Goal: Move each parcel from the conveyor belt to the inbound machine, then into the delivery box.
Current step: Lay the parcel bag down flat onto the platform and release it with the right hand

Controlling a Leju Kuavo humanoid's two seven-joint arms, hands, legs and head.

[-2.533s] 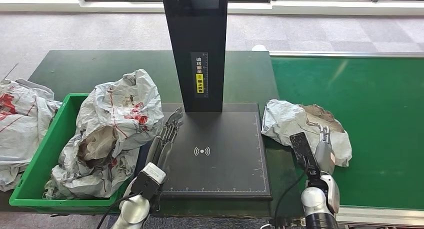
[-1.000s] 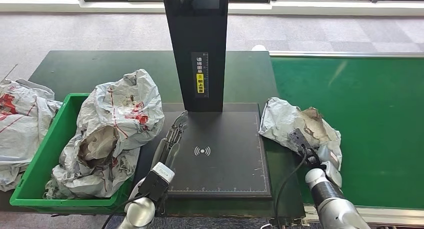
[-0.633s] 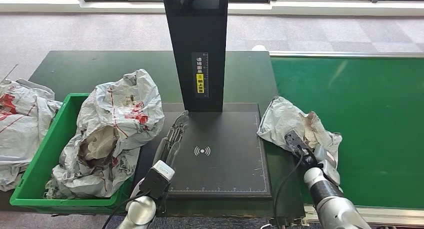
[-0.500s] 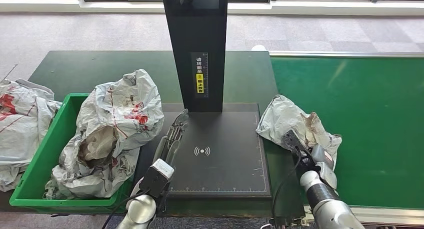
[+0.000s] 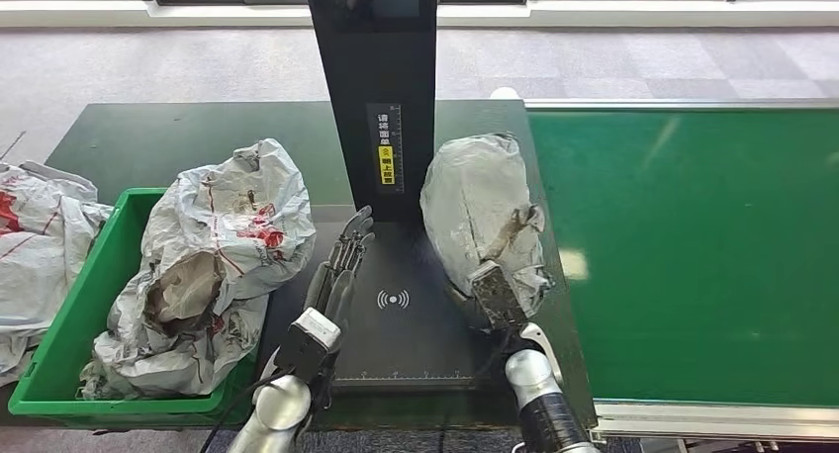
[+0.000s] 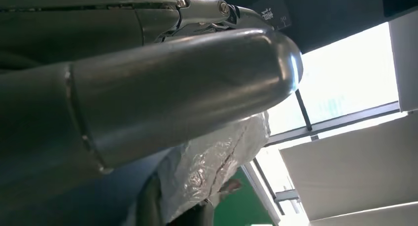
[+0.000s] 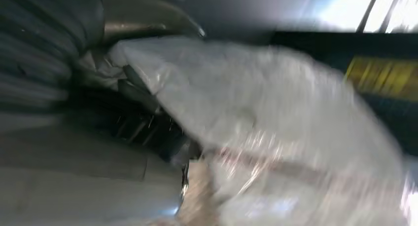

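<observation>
Slippage is the main worry: the right hand (image 5: 492,293) grips the grey parcel (image 5: 479,214) by its lower crumpled end, fingers closed into the loose plastic, and the bag stands up tall over the right side of the inbound machine's black platform (image 5: 416,339), close beside the dark post (image 5: 378,87) with its yellow label. In the right wrist view the parcel (image 7: 276,122) is blurred, so how much film the fingers really have hold of cannot be told; a pinch on wrapping alone could let the contents sag or pull free. Because the bag is held from below and rises high, it may topple against the post or flop off the platform edge onto the green conveyor belt (image 5: 693,245) when released. The left hand (image 5: 338,265) lies with its fingers stretched out and apart, holding nothing, along the left edge of the platform, just beside the large parcel (image 5: 213,265) heaped in the green delivery box (image 5: 69,324). That box looks nearly full, so a second bag dropped there could slide out over the rim toward the other parcel (image 5: 40,245) lying outside it on the worktop (image 5: 178,136).
</observation>
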